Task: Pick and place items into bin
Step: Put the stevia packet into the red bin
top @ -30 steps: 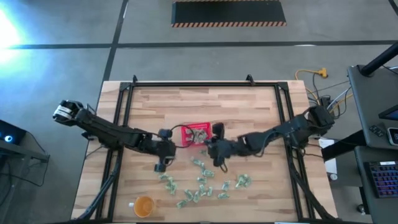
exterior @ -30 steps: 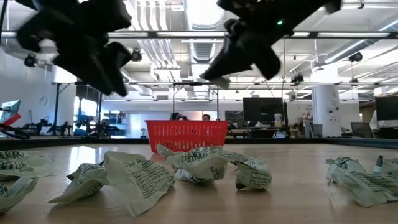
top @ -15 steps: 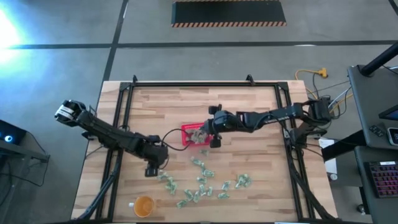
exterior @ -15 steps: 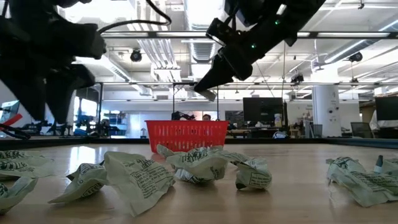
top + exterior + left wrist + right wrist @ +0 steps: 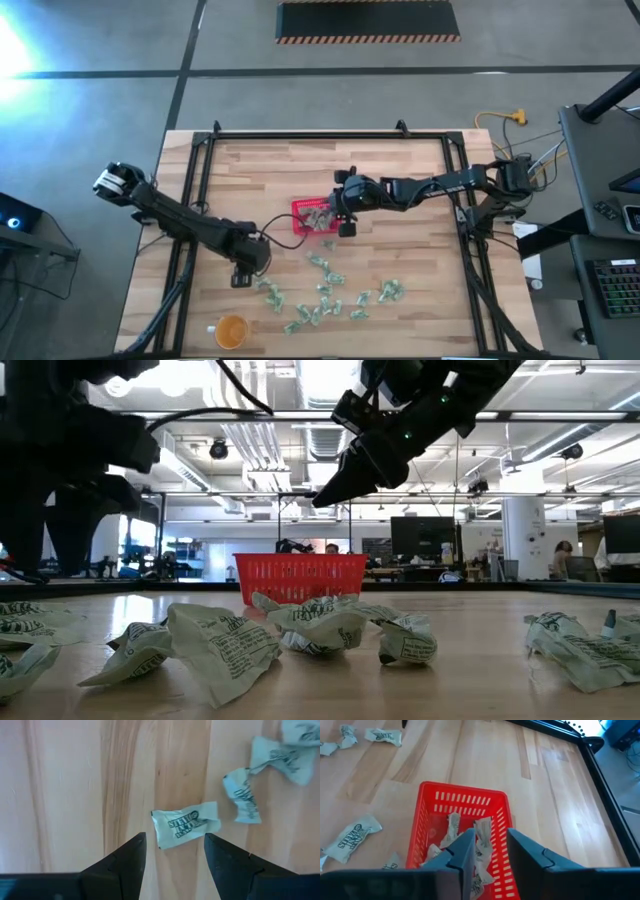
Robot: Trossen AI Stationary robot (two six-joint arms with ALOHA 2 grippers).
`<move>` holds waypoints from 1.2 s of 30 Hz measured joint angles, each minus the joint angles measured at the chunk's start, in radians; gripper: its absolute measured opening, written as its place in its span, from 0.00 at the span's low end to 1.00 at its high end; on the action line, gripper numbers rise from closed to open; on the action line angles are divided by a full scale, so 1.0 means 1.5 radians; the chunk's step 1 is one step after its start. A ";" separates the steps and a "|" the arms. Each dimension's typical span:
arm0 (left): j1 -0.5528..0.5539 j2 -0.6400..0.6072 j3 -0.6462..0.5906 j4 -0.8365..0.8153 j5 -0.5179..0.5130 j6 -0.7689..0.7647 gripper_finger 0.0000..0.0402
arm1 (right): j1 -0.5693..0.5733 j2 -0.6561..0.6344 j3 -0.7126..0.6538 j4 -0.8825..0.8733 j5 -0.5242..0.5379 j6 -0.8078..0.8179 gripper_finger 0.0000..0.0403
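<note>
The red basket [image 5: 313,218] stands mid-table with several pale green packets [image 5: 451,831] lying in it. More packets [image 5: 325,295] lie scattered on the wood nearer the front edge. My right gripper [image 5: 490,840] hovers open above the basket's right rim [image 5: 345,225], holding nothing. My left gripper [image 5: 175,845] is open, pointing down over the leftmost packet [image 5: 185,824]. That packet lies flat on the wood just beyond the fingertips. In the high view the left gripper [image 5: 243,275] is left of the scatter.
An orange cup [image 5: 231,331] stands near the front edge, left of the packets. Black frame rails [image 5: 190,180] run along the table's left, far and right sides. Bare wood lies left of the basket and toward the far edge. The low view shows packets [image 5: 220,645] close in front.
My right gripper carried a packet from the scatter toward the far edge, over the basket; the packet no longer shows at its fingertips. My left gripper moved from beside the basket toward the near-left, ending over the leftmost loose packet.
</note>
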 joint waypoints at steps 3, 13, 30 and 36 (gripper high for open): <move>0.000 0.033 0.000 0.000 0.000 0.013 0.46 | 0.005 0.000 0.000 -0.003 0.000 0.002 0.29; 0.000 0.091 0.000 0.001 0.004 0.017 0.41 | 0.031 0.000 0.000 -0.043 0.000 0.002 0.28; -0.001 0.077 0.006 0.002 -0.021 0.032 0.01 | 0.058 0.000 0.000 -0.163 0.000 0.049 0.21; 0.001 0.073 0.029 0.001 -0.063 0.049 0.00 | 0.080 0.000 0.000 -0.199 0.000 0.063 0.20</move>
